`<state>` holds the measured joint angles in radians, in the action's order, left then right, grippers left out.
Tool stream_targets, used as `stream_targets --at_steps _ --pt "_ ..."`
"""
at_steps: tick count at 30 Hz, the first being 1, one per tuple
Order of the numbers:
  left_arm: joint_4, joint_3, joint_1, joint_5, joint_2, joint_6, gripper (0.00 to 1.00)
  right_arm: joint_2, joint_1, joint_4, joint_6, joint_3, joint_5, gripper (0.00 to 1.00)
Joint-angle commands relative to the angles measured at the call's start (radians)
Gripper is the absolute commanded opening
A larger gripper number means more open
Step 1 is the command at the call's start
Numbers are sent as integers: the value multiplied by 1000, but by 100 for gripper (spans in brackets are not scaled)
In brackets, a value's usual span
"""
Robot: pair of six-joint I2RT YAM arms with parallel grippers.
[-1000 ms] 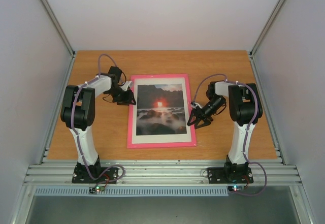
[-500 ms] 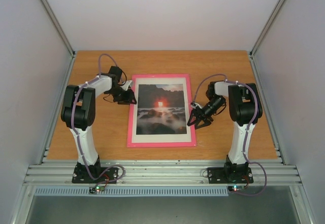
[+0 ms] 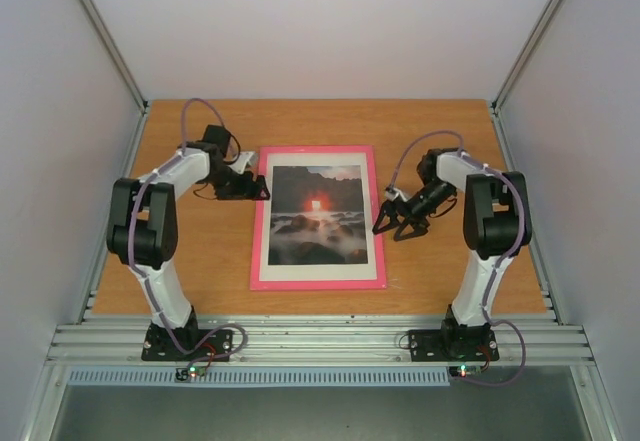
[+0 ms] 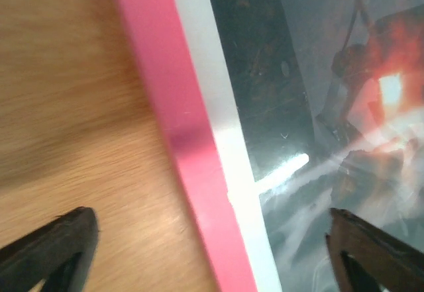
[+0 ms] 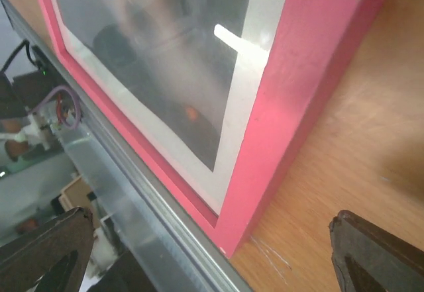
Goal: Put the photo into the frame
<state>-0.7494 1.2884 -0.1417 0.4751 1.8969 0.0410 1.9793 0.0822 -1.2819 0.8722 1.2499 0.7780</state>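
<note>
The frame (image 3: 258, 241) lies flat at the middle of the bench (image 3: 215, 261), with the photo (image 3: 316, 216) face up inside it. The left tool (image 3: 256, 190) and right tool (image 3: 386, 223) are spread at its long sides, pinching nothing. The frame looks light, thin and stiff, its pane likely slick and breakable, so grip the pink rails.

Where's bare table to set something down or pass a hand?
Free: the far strip of table between the frame and the back wall; the near patches flanking the frame's front corners. Crowded: the frame's long sides, where the left gripper and right gripper hover open at its edges.
</note>
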Motion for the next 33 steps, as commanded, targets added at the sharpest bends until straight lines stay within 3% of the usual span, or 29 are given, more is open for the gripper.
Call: stream_targets --at_steps 1,9,16,20,25,33 --pt "-61 71 63 -53 -117 103 98 -93 -40 -46 37 101 -42 98" --pt "-230 381 237 -37 -156 215 99 -160 -147 -125 83 403 -32 99" --pt "-286 507 412 27 -189 199 99 -205 -279 -104 45 592 11 99" --pt "-274 448 494 12 -246 179 99 -242 -375 -45 -5 539 50 99" --pt "-211 285 531 -18 -348 161 99 -298 -474 58 -73 355 92 99" --pt "-129 78 531 -67 -428 59 99 -360 -494 150 -129 178 116 99"
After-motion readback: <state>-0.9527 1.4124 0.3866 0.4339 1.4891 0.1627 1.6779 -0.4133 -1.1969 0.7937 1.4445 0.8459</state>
